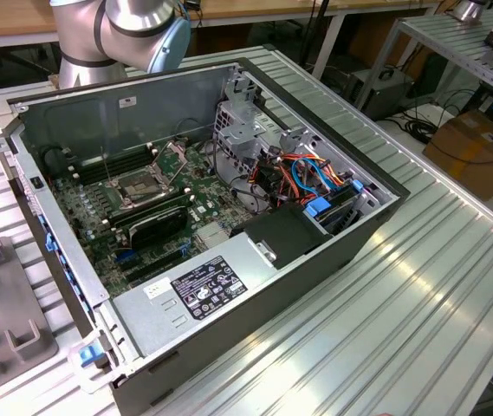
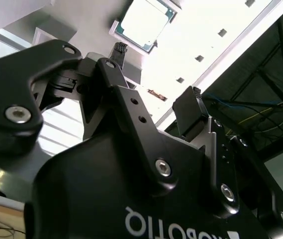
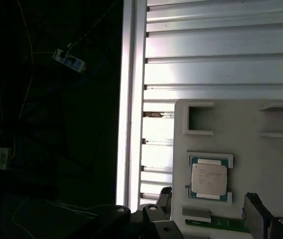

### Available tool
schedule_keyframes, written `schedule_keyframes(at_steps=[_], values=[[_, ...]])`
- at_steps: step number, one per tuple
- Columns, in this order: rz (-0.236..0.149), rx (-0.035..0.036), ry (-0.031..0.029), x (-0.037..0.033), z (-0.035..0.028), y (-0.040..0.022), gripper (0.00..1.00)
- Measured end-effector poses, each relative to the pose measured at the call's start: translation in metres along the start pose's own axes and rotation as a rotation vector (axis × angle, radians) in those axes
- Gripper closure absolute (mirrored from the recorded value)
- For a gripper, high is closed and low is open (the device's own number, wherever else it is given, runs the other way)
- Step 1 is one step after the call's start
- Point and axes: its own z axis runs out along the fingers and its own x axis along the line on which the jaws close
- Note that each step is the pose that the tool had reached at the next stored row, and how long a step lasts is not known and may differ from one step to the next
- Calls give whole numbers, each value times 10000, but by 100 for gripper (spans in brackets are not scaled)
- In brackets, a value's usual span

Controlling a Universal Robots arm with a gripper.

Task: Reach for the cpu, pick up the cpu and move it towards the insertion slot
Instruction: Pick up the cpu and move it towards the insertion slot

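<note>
Robot arm: the grey-and-silver robot arm with a light-blue joint cap (image 1: 133, 30) rises behind the far wall of the computer case, toward the exterior view's left.
Gripper: the black two-finger gripper (image 3: 208, 196) (image 2: 153, 79) hangs over the holder plate in both wrist views, nearer to the chip than to anything else.
Fingers: the black fingers (image 3: 253, 208) (image 2: 191, 112) are spread wider than the chip, with nothing between them and touching nothing.
Cpu: the small, flat, square cpu with a dull silver metal face and a green edge (image 3: 209, 179) (image 2: 146, 20) lies flat in a square raised-rim recess of the plate. It is not held and sits just beyond the fingertips, roughly centred between them.
Holder plate: the pale grey moulded plate (image 3: 250, 119) lies on the table near its edge. It has further raised-rim pockets, and a narrow green strip (image 3: 216, 224) lies just beside the chip's recess.
Table: the ribbed aluminium table (image 1: 402, 286) (image 3: 221, 45) carries both the plate and the case.
Computer case: the open dark-grey metal computer case (image 1: 341, 251) lies on its side with the green motherboard facing up.
Insertion slot: the square socket with a shiny metal frame and dark centre (image 1: 142, 186) sits on the motherboard, in the part of the case toward the exterior view's left, with thin wire levers beside it.
Card: the black rectangular card (image 1: 155, 224) lies just beside the socket, on its near side.
Power supply: the large grey box with a black-and-white label (image 1: 198, 290) sits along the case's near edge.
</note>
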Motion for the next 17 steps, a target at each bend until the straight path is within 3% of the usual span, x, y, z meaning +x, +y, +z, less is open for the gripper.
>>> schedule_keyframes(at_steps=[3, 5, 9, 14, 17], values=[[-3, 2, 12, -1, 116, -3, 34], [-6, 1, 12, -3, 161, -5, 34], [81, 5, 15, -13, 336, -12, 34], [215, 79, 13, -30, 407, -16, 34], [234, 125, 14, -45, 488, -18, 34]])
